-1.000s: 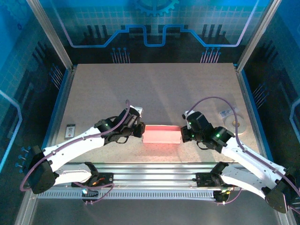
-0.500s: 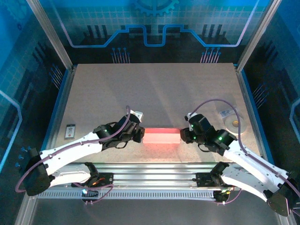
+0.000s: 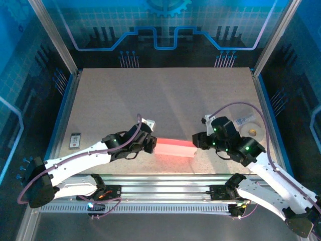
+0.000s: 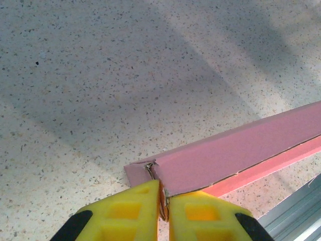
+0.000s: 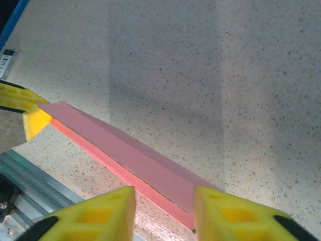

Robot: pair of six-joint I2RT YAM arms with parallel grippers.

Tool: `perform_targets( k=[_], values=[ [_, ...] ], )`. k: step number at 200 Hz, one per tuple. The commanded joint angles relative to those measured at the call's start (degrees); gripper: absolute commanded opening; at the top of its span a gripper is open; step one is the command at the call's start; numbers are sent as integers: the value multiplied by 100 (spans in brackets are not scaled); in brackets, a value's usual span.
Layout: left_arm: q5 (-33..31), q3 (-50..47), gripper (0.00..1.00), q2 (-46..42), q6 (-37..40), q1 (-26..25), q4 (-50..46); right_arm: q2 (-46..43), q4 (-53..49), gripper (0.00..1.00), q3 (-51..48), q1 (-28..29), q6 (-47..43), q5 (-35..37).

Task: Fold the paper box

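The paper box [image 3: 175, 147] is a long, narrow, flat pink cardboard form held in the air near the table's front edge. My left gripper [image 3: 150, 144] is shut on its left end; in the left wrist view the yellow fingers [image 4: 140, 211] pinch the torn corner of the paper box [image 4: 235, 155], with the left gripper [image 4: 164, 193] closed onto the cardboard. My right gripper [image 3: 196, 142] stands open at the box's right end. In the right wrist view the right gripper [image 5: 164, 198] has the paper box [image 5: 130, 150] running out from between its spread fingers, which do not press on it.
A white tape roll [image 3: 252, 131] and a small white label [image 3: 242, 120] lie at the right, behind the right arm. A small dark card [image 3: 75, 139] sits at the left edge. The aluminium rail [image 3: 160, 178] runs just in front of the box.
The right gripper has opened, letting go of the box's right end, and moved up. The box has swung slightly, right end nearer me. The left gripper keeps its grip.
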Motion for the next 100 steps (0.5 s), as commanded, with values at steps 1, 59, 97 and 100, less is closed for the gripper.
perform_targets(
  k=[1, 59, 97, 100],
  values=[
    [1, 31, 14, 144, -90, -76, -199, 185, 39, 30, 228, -165, -34, -328],
    [-5, -49, 16, 55, -180, -104, -197, 704, 431, 14, -7, -203, 142, -819],
    [54, -28, 16, 55, -193, -103, -165, 696, 560, 12, -348, -208, 273, -896],
    [55, -20, 16, 56, -204, -103, -173, 689, 566, 11, -372, -208, 280, -899]
  ],
)
